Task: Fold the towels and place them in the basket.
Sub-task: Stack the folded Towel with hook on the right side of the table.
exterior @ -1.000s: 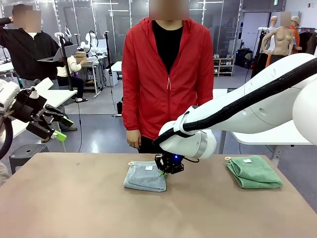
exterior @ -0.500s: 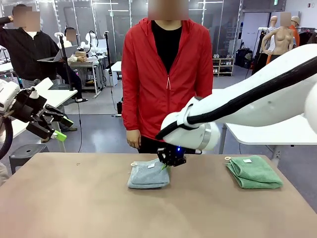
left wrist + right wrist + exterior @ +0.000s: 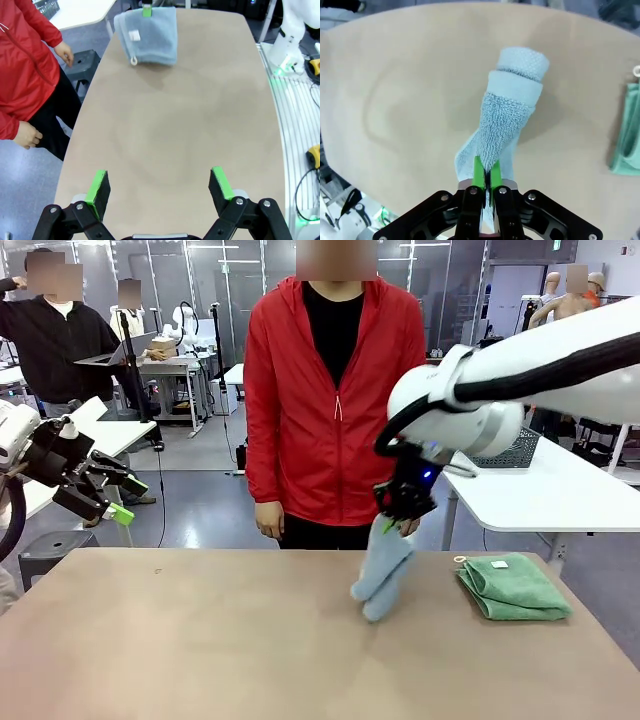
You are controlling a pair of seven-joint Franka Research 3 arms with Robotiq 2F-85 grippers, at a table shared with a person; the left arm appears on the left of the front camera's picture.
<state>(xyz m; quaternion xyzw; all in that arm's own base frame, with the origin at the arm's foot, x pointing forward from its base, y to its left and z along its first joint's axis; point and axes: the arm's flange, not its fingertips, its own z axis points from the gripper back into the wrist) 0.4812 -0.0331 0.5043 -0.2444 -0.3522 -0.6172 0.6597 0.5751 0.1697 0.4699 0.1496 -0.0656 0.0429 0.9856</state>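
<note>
The pale blue-grey towel hangs folded from my right gripper, which is shut on its top edge; its lower end is at or just above the table, right of centre. In the right wrist view the jaws of the right gripper pinch the towel. The mint green towel lies folded at the table's right, a short way right of the hanging towel. My left gripper is open, held in the air off the table's left end. The left wrist view shows its spread fingers and the blue-grey towel far off. The dark mesh basket stands on a white side table behind my right arm.
A person in a red jacket stands at the far edge, hands down by the sides. The white side table is beyond the table's right end. The brown tabletop is bare on its left and middle.
My right gripper has lifted the blue-grey towel off the table and carried it up and to the right; the towel now hangs instead of lying flat. The left arm has not moved.
</note>
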